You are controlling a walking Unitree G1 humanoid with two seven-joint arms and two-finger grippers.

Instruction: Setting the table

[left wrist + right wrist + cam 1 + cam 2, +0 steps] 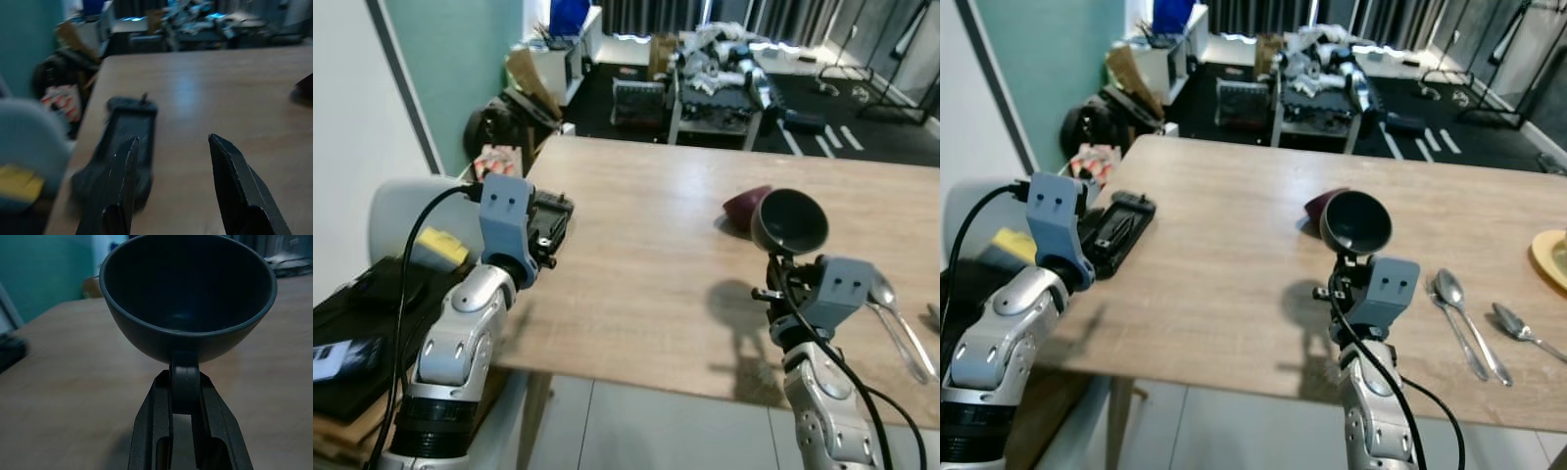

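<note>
Cup held above table by right pincer; bowl just behind; spoons to the right; left pincer at table's left edge.

Left gripper jaws apart above black device on table.

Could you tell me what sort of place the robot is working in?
Probably a robotics lab or workshop: a wooden table with spoons and a yellow plate, the right gripper holding a dark cup.
</note>
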